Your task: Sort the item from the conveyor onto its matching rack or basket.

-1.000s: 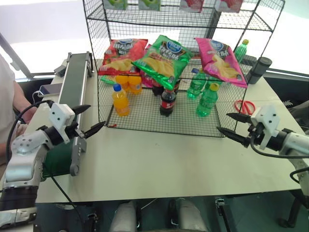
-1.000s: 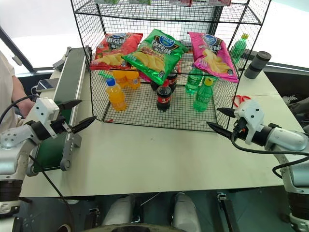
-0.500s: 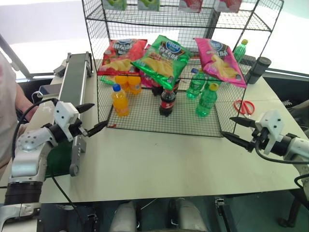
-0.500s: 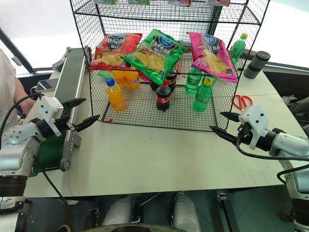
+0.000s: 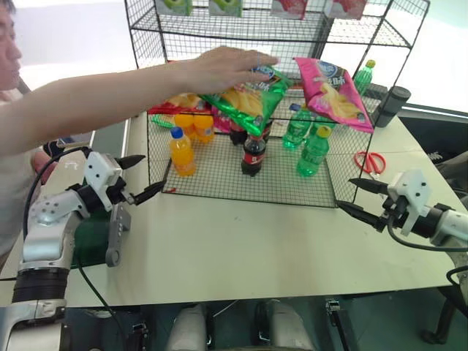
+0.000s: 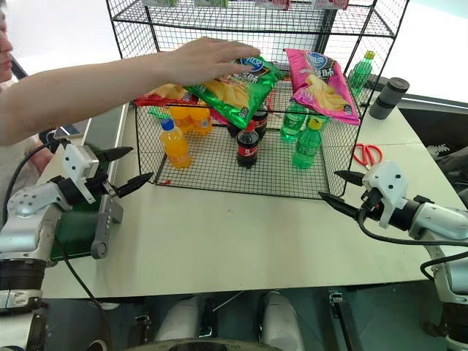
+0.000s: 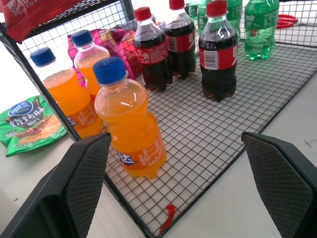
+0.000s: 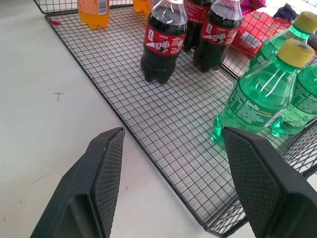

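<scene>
Right now a person's arm (image 5: 110, 91) reaches across the rack (image 5: 241, 168), where the pink chip bag (image 5: 330, 84) lies; both claws (image 5: 141, 175) (image 5: 357, 196) hang released, empty — any advance risks collision.

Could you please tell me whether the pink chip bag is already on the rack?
Yes: the pink chip bag lies tilted on the black wire rack's middle tier, right side.
</scene>
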`<state>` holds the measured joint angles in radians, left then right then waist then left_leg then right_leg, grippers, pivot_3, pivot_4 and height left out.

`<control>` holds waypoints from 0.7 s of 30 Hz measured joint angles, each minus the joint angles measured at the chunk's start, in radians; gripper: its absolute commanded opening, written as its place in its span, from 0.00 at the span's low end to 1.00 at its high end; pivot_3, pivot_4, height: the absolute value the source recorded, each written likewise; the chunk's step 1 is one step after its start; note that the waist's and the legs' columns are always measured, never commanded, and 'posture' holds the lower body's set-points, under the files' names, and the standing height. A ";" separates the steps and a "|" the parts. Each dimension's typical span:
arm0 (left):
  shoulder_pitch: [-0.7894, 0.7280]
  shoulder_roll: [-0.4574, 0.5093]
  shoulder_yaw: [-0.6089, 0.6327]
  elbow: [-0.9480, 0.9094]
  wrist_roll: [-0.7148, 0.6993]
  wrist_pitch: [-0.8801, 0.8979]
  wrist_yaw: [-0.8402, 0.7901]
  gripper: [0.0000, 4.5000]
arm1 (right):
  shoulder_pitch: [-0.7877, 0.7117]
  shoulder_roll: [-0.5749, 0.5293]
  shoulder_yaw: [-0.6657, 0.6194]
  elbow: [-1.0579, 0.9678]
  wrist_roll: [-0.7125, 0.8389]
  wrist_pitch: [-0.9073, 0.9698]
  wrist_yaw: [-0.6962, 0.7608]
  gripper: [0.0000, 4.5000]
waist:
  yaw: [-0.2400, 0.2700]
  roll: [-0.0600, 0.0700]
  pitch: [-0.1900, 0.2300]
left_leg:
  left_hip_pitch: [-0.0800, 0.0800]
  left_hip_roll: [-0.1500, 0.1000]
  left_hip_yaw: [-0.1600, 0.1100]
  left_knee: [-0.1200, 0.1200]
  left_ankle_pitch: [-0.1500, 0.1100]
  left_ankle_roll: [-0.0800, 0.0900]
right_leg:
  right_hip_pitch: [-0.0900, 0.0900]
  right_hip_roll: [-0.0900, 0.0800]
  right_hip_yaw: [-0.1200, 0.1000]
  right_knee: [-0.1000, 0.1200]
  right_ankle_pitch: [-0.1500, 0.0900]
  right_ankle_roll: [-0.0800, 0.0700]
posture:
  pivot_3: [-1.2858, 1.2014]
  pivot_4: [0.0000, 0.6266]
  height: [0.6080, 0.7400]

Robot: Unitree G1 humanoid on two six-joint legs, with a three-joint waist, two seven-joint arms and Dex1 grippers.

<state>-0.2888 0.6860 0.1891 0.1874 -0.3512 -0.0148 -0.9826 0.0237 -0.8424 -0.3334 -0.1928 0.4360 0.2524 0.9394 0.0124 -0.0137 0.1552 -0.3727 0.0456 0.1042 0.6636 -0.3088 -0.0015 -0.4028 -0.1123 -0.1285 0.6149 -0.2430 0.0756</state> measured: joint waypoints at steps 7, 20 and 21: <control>-0.023 -0.005 -0.015 0.041 0.013 -0.021 -0.014 1.00 | 0.004 0.000 -0.004 0.015 -0.003 -0.020 0.003 0.72 | 0.000 0.000 0.000 | 0.000 0.000 0.000 0.000 0.000 0.000 | 0.000 0.000 0.000 0.000 0.000 0.000 | 0.52 0.24 1.00; -0.031 -0.032 -0.021 0.047 0.028 -0.061 -0.019 1.00 | -0.016 0.000 -0.003 0.066 -0.030 -0.068 0.024 0.72 | 0.000 0.000 0.000 | 0.000 0.000 0.000 0.000 0.000 0.000 | 0.000 0.000 0.000 0.000 0.000 0.000 | 0.52 0.24 1.00; -0.031 -0.031 -0.021 0.048 0.030 -0.063 -0.019 1.00 | -0.016 0.000 -0.003 0.071 -0.031 -0.075 0.029 0.72 | 0.000 -0.001 0.000 | 0.000 0.000 0.000 0.000 0.000 0.000 | 0.001 0.000 0.000 0.000 0.000 0.000 | 0.52 0.24 1.00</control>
<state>-0.3202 0.6545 0.1676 0.2355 -0.3211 -0.0781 -1.0014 0.0077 -0.8424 -0.3368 -0.1218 0.4048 0.1778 0.9682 0.0123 -0.0143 0.1548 -0.3725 0.0455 0.1043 0.6640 -0.3087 -0.0016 -0.4023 -0.1123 -0.1284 0.6150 -0.2428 0.0760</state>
